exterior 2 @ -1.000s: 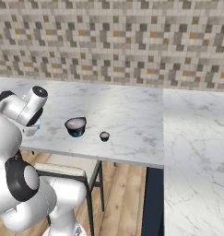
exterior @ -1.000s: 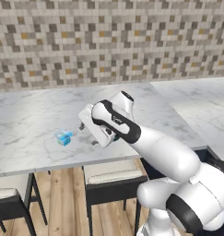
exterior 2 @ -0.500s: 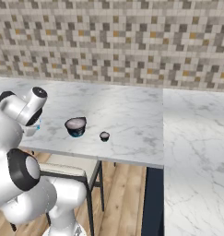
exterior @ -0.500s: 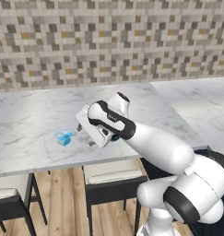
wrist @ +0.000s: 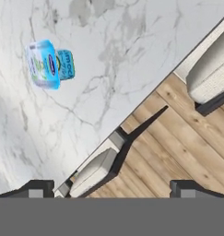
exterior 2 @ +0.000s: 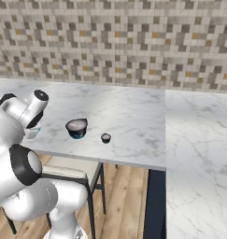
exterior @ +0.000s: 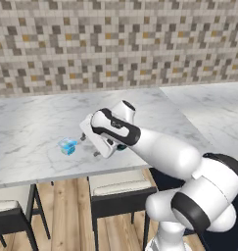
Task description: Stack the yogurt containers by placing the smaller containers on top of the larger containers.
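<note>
The blue container point(exterior: 67, 146) lies on its side on the marble surface point(exterior: 32, 127), near the front edge. The tub point(exterior 2: 76, 128) and tiny cup point(exterior 2: 105, 137) stand apart farther along the surface. The gripper point(exterior: 89, 146) hovers just beside the blue container, spread wide and empty, touching nothing; its fingertips point(wrist: 36, 189) frame stools and floor.

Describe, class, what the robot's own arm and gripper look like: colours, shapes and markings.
The arm is glossy white, built of rounded, bulging segments with dark bands at the joints. Its gripper has a boxy white hand with small dark finger tips.
</note>
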